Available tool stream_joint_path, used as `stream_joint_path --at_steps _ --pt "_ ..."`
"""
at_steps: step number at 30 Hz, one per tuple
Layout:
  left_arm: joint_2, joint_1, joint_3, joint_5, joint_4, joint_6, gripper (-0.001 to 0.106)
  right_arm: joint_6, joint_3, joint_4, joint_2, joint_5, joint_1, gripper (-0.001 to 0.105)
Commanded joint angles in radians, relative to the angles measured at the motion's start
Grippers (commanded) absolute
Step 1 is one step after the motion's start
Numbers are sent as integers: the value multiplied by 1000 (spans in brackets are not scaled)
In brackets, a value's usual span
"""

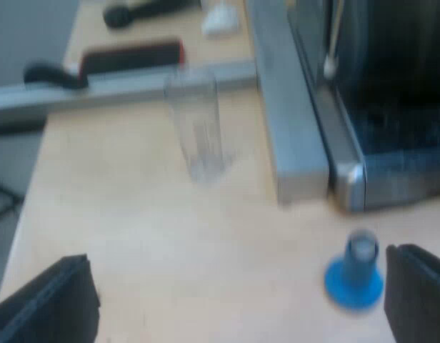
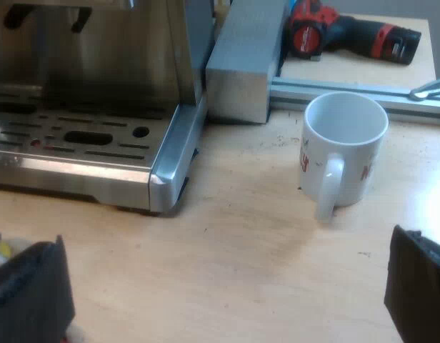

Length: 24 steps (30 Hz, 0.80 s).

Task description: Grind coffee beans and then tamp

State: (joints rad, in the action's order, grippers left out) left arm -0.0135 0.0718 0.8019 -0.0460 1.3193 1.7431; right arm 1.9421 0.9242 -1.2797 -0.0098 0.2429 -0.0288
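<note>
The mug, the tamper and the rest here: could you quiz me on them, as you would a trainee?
1. True or false: the mug stands upright near the espresso machine.
2. The tamper close to the left gripper is: A red, B blue, C black.
3. Fill in: the right gripper is ___, holding nothing.
Key: 1 true; 2 B; 3 open.
</note>
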Motion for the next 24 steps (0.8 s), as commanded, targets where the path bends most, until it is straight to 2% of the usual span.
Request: stream_joint_path --at_steps 1,4,9,18,24 --pt "-141 -2 -28 -4 -124 2 83 -27 -48 97 -44 7 0 90" --pt "-141 -2 -72 -3 -232 2 83 -60 -111 174 -45 7 0 90" --pt "-139 -2 -151 -3 -323 2 83 -62 -206 236 -43 7 0 90" --pt "-139 -2 -299 8 -355 2 83 -62 -352 236 -43 7 0 90" --pt "-139 -2 -330 37 -383 2 83 -62 -395 244 -42 7 0 90"
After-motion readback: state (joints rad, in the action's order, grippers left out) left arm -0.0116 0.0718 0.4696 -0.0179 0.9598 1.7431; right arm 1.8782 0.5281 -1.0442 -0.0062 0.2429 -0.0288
